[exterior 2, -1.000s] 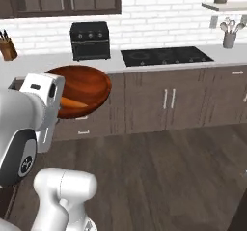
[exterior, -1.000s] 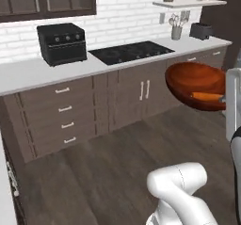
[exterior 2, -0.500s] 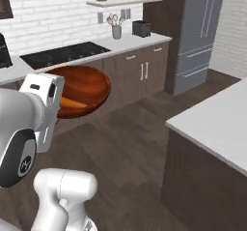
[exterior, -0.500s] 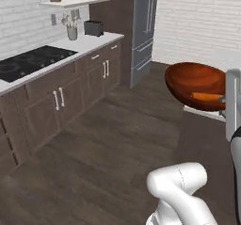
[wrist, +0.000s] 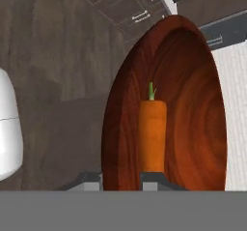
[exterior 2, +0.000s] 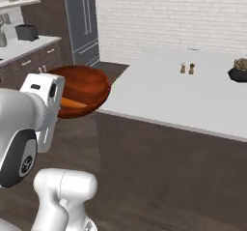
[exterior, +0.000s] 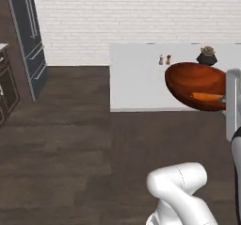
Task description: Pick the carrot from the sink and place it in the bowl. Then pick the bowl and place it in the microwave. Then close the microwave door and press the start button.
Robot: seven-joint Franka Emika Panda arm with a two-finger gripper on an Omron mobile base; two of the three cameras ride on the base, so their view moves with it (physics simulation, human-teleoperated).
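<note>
I've got my gripper (wrist: pixel 123 179) clamped on the near rim of the bowl (exterior: pixel 196 85), one finger inside, one outside, holding it in the air over dark wood floor (exterior: pixel 70 144). One carrot (wrist: pixel 152 136) lies inside it. Past it, the white island counter (exterior 2: pixel 193 97) carries two small shakers (exterior 2: pixel 187 68) and one dark pot (exterior: pixel 206 57). Furthest left, one grey fridge (exterior: pixel 29 31) against the brick wall (exterior: pixel 141 12).
</note>
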